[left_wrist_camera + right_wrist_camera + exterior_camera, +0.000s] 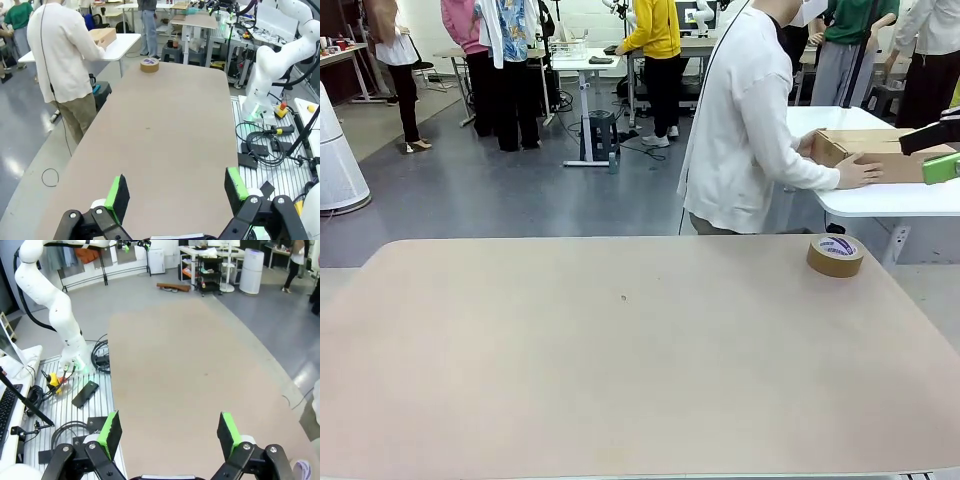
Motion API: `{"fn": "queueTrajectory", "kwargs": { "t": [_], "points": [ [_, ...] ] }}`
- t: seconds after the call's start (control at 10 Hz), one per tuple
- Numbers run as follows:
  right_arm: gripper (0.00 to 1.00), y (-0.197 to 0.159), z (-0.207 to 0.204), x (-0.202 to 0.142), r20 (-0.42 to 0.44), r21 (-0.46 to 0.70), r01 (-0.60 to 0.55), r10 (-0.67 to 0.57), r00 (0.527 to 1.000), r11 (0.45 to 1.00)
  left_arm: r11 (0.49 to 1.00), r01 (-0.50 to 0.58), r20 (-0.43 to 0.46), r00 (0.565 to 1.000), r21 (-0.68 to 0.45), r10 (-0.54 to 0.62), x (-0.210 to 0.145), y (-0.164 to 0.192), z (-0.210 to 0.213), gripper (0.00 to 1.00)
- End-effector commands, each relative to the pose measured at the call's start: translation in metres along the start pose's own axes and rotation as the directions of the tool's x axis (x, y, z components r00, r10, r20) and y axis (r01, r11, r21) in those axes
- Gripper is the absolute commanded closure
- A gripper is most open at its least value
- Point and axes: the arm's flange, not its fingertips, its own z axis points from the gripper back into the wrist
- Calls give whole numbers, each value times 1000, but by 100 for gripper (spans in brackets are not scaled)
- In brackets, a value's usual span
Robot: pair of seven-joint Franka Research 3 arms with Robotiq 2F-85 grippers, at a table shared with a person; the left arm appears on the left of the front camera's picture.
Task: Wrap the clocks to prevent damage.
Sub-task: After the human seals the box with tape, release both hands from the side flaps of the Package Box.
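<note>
Table (620, 350) beige. Person (745, 120) at far right, turned away, hands on cardboard box (880, 155) on white side table. Tape roll (836, 255) far right on table. Left claw (175, 192) wide open, empty. Right claw (170, 432) wide open, empty. Clocks bundle: cannot tell where.

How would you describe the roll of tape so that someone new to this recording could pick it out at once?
Start with the big tan table that spans the front view. Go to its far right corner, close to the person in white who is turned to a cardboard box on the white table behind. The tape roll lies flat there: a brown ring with a white and purple label on top, the one object on the tan surface.
</note>
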Motion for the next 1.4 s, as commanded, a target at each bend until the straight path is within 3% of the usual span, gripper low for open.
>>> {"fn": "queueTrajectory", "kwargs": {
  "t": [0.0,1.3],
  "points": [
    [0,-3,-1,1,20,9,-14,14,1000,1000,1000,1,5,1000,-15,-1,1,2,2,0],
    [0,-3,-1,1,20,9,-14,14,1000,1000,1000,1,5,1000,-15,-1,1,2,2,0]
  ]
}}
